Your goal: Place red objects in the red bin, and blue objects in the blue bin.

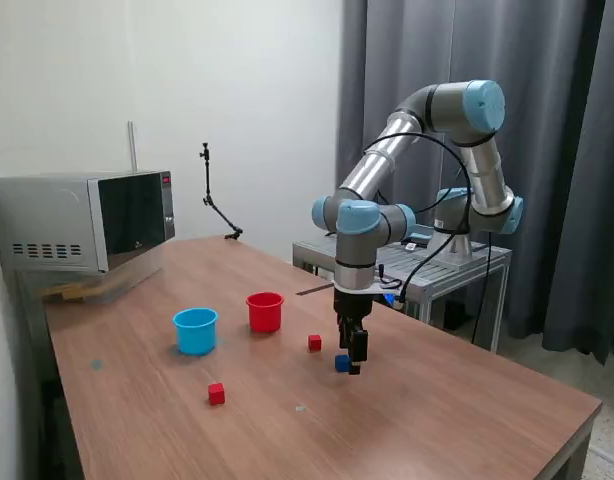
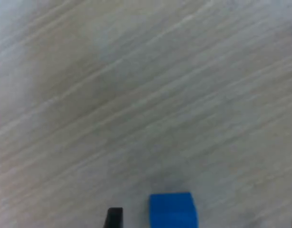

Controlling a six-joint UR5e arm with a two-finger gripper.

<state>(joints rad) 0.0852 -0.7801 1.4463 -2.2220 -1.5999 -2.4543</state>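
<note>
A dark blue cube (image 1: 341,363) lies on the wooden table, and my gripper (image 1: 353,366) is down at table height right by it. In the wrist view the blue cube (image 2: 173,210) sits between my open fingers, near one dark fingertip (image 2: 114,217) and apart from both; the gripper (image 2: 204,221) holds nothing. One red cube (image 1: 314,342) lies just past the gripper toward the red cup (image 1: 265,311). Another red cube (image 1: 216,393) lies in front of the light blue cup (image 1: 195,330). Both cups stand upright, side by side. A second blue cube is not in view.
A microwave (image 1: 82,220) stands at the table's back corner on the exterior view's left. A thin black stand (image 1: 212,195) rises at the far edge. A metal cart (image 1: 447,265) holding the arm's base stands behind the table on the exterior view's right.
</note>
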